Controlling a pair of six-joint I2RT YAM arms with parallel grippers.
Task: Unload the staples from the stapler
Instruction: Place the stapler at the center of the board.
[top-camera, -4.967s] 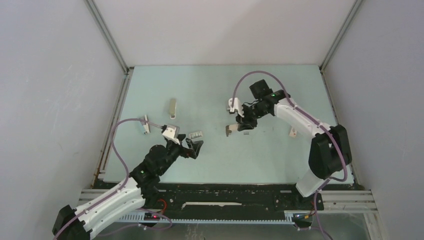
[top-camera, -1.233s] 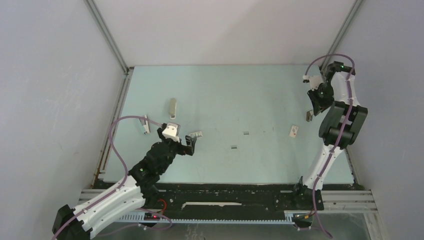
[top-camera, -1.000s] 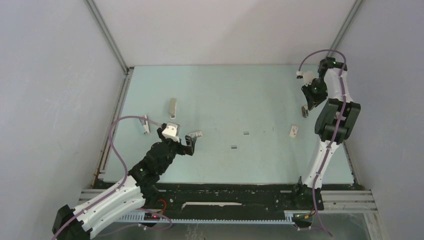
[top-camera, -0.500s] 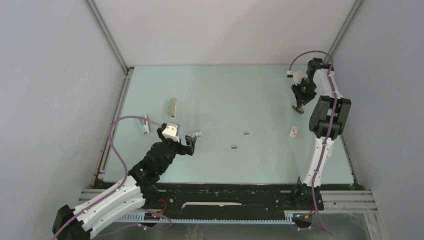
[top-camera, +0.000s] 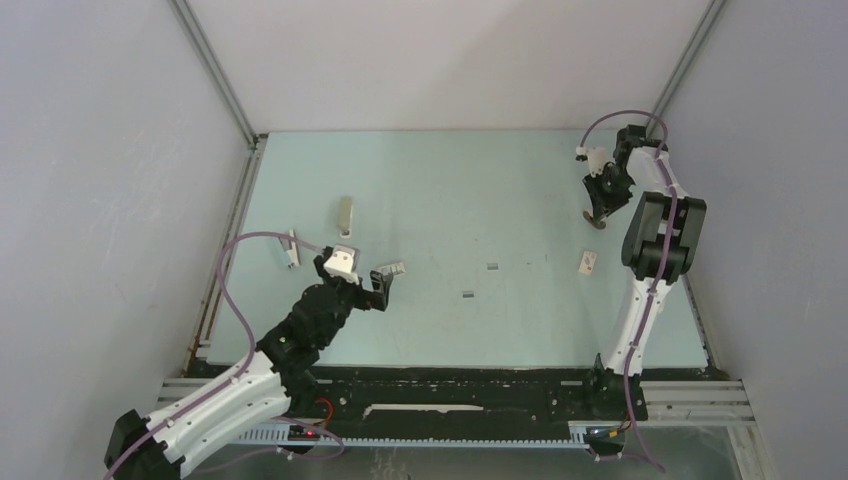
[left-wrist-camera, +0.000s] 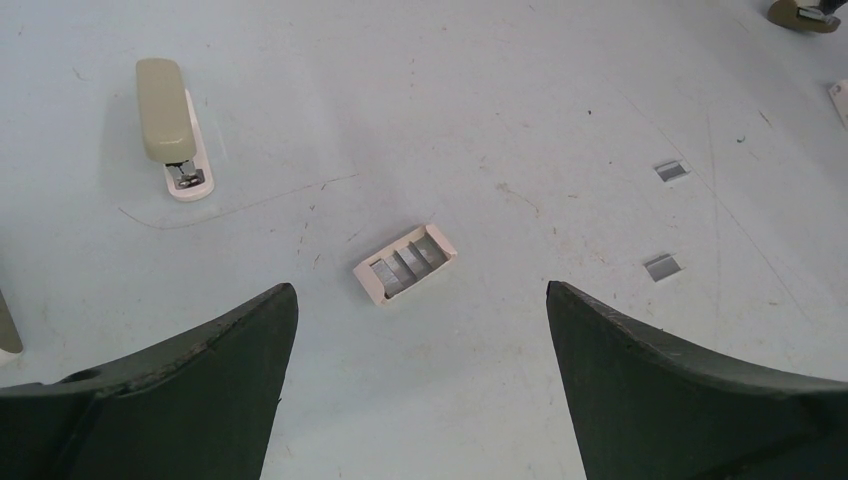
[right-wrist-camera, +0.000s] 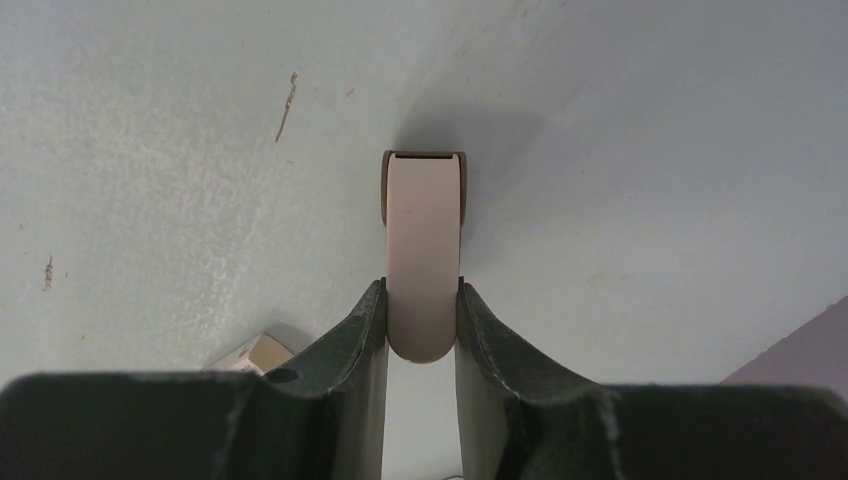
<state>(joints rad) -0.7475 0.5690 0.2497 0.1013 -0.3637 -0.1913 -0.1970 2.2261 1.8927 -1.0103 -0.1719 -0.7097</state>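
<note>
Here's the table (top-camera: 450, 160), a pale mint-green sheet, scuffed and scratched, boxed in by plain grey-white walls with metal posts in the far corners. Two arms are at work. At 2 o'clock, by the right wall, the right gripper (right-wrist-camera: 421, 290) is pinched narrow on the stapler (right-wrist-camera: 424, 210), nose pointing at the surface; I can't tell if it touches. At 7 o'clock the left gripper (left-wrist-camera: 420, 288) hangs with its claw spread wide, holding nothing. Count the staplers: one in the claw, and one olive-topped stapler (left-wrist-camera: 170, 125) lying at 10 o'clock. There's one slim white piece (top-camera: 291, 248) at 9 o'clock by the rail, too small to name. One open tray (left-wrist-camera: 405, 263) of strips sits just ahead of the wide claw, and one small white box (top-camera: 587, 262) lies at 3 o'clock. Smallest of all: two loose staples (left-wrist-camera: 662, 266), near centre toward 4 and 5 o'clock, apart from each other.
</note>
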